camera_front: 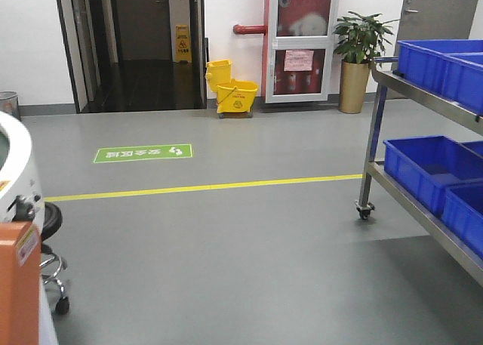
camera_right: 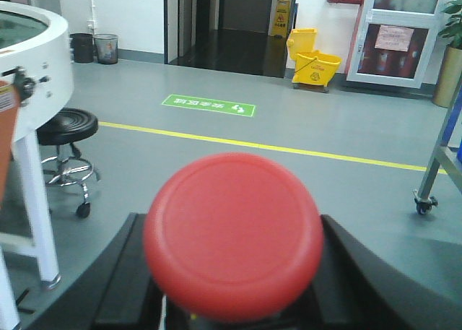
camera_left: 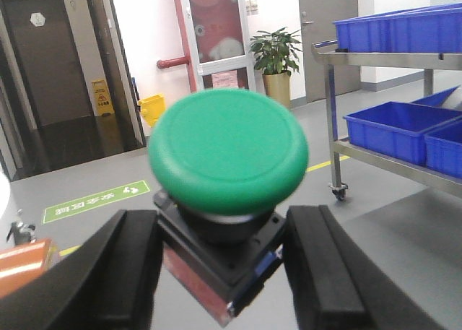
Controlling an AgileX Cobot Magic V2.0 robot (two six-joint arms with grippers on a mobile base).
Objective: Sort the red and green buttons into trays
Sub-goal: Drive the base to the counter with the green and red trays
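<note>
Fingers (camera_left: pixel 119 265) clamp round green button (camera_left: pixel 224 153), left gripper (camera_left: pixel 220 222); right gripper (camera_right: pixel 234 222) holds red button (camera_right: pixel 232 240).

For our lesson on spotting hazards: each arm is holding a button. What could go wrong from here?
1. The green button sits tilted between the fingers of the left gripper, held by its dark body; it might twist or slip out.
2. Several blue trays sit on the cart at the right, so the red button in the right gripper, or the green one, could be released in the wrong place.
</note>
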